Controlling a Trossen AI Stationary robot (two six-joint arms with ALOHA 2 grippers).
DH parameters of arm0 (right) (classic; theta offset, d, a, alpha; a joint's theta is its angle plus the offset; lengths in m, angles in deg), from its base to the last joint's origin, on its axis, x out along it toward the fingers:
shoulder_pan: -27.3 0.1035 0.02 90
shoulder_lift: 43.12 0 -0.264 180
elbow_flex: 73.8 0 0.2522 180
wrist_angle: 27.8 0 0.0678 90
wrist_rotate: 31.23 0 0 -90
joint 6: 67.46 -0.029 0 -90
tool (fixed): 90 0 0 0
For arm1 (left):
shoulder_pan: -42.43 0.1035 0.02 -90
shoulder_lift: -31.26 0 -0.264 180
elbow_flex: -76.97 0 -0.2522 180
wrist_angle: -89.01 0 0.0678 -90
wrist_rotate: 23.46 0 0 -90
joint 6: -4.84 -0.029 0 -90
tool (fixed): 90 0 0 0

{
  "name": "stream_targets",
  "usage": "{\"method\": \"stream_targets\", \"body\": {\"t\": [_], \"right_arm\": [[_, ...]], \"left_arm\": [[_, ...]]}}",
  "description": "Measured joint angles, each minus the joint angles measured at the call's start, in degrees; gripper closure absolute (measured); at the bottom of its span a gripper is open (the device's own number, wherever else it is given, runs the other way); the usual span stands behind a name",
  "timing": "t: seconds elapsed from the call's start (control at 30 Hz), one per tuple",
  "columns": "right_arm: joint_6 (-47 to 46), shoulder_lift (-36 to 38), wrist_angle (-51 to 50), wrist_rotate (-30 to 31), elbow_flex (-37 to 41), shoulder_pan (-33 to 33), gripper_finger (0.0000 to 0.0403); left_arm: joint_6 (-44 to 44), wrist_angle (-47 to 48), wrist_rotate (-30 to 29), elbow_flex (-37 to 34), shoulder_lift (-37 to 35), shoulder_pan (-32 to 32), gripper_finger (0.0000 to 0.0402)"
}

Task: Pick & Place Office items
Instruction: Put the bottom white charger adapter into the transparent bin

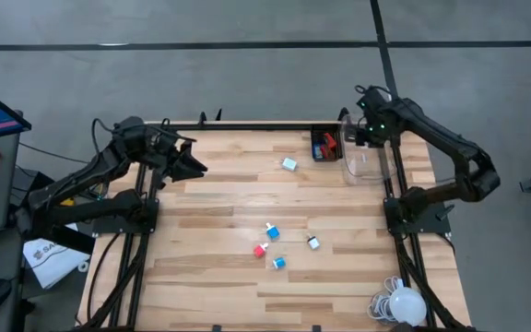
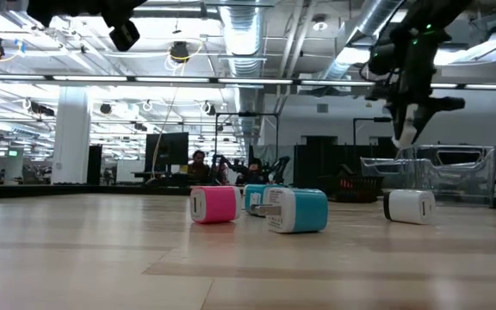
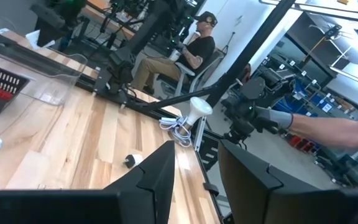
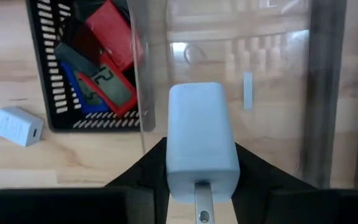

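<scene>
Office items lie scattered mid-surface: a red block (image 1: 260, 250), light blue blocks (image 1: 272, 231) and (image 1: 278, 263), a white one (image 1: 312, 243), and another light blue one (image 1: 289, 164) nearer the black tray (image 1: 323, 145). I see my right gripper (image 4: 202, 171) with jaws clenched on a pale blue charger block (image 4: 201, 137), raised over the clear bin (image 1: 365, 166). My left gripper (image 3: 194, 168) hovers at the surface's far left, jaws partly open.
</scene>
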Motion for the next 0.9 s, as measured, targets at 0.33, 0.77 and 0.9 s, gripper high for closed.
{"method": "stream_targets", "body": {"t": [0.33,0.77,0.9], "right_arm": [[0.87,-13.21,-0.94,-6.81,-5.74,-4.65,0.029],[-3.11,-14.74,-2.67,-8.2,-6.41,-9.48,0.029],[-4.09,-15.66,-2.39,-8.76,-6.39,-8.91,0.029]], "left_arm": [[0.46,-0.7,-1.93,0.0,0.97,-3.48,0.0284],[-0.46,-0.89,-5.33,0.0,0.98,-8.02,0.0284],[-0.44,-0.87,-5.33,0.0,0.98,-8.29,0.0284]]}}
